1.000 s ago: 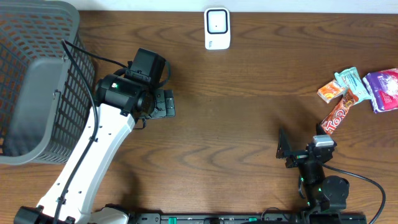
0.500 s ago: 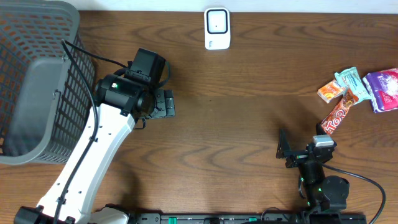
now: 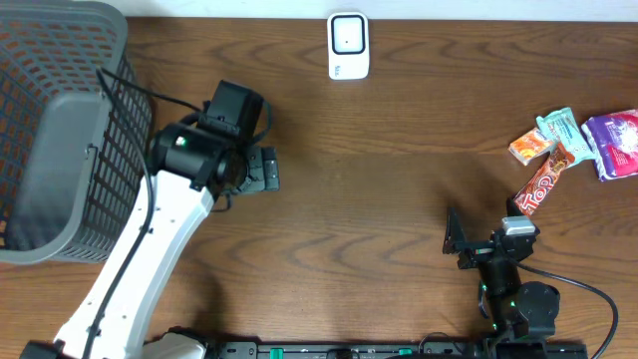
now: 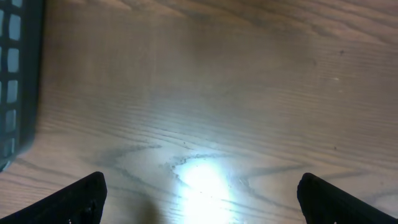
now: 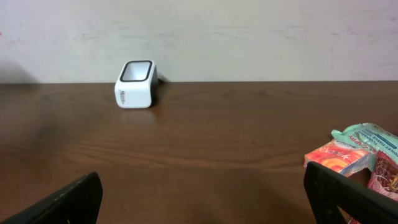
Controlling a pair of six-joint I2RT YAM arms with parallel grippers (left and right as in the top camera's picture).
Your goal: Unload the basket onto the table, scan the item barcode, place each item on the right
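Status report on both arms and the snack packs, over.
Left jaws open, empty, beside basket. Right jaws open, empty, short of snack packs. Packs untouched; scanner at far edge. Nothing blocking between them.

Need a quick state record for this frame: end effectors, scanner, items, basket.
left end effector: open, empty, over bare table next to the basket
right end effector: open, empty, low, facing the scanner
scanner: white, at the far table edge, centre
items: red bar, orange packet, teal packet, purple packet, clustered on the right side
basket: grey mesh, far left
task stage: no item picked up yet
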